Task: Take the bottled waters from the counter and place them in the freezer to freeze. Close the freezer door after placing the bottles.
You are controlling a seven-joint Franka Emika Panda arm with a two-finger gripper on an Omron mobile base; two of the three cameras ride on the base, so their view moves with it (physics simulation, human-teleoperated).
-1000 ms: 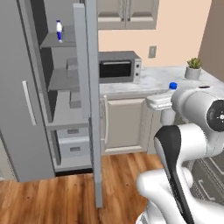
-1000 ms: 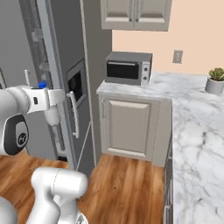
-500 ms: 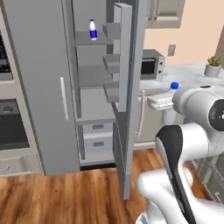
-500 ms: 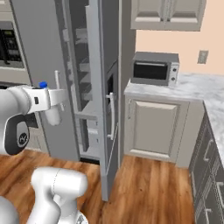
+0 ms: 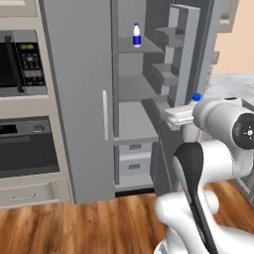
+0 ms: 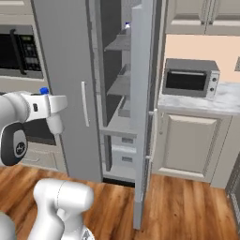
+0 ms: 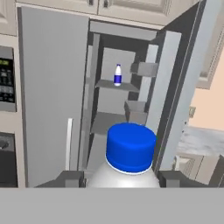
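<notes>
A plain whitish bottle (image 7: 129,168) with a blue cap sat between the two dark fingertips of the gripper (image 7: 122,178), which was clamped on its body just below the cap. In the left base view its cap (image 5: 197,97) poked up above the white hand, in front of the open freezer (image 5: 131,106). From the right base view the same cap (image 6: 44,90) showed at the hand's top, level with the closed grey door beside the opening.

The second bottle (image 5: 137,35), whitish with a wide blue label band and a blue cap, stood upright on the freezer's upper shelf, towards the back. The hand view showed it (image 7: 117,75) small and far off on that shelf. No writing could be read on either bottle; the label was only a solid blue band.

The lower shelves were bare grey, with two pale drawers at the bottom. The freezer door (image 6: 142,112) stood wide open, its inner bins empty as far as could be seen.

To the right, the marble counter (image 6: 206,100) carried a small grey toaster oven (image 6: 190,78). Left of the freezer, a built-in microwave (image 5: 20,61) showed a keypad too blurred to read.
</notes>
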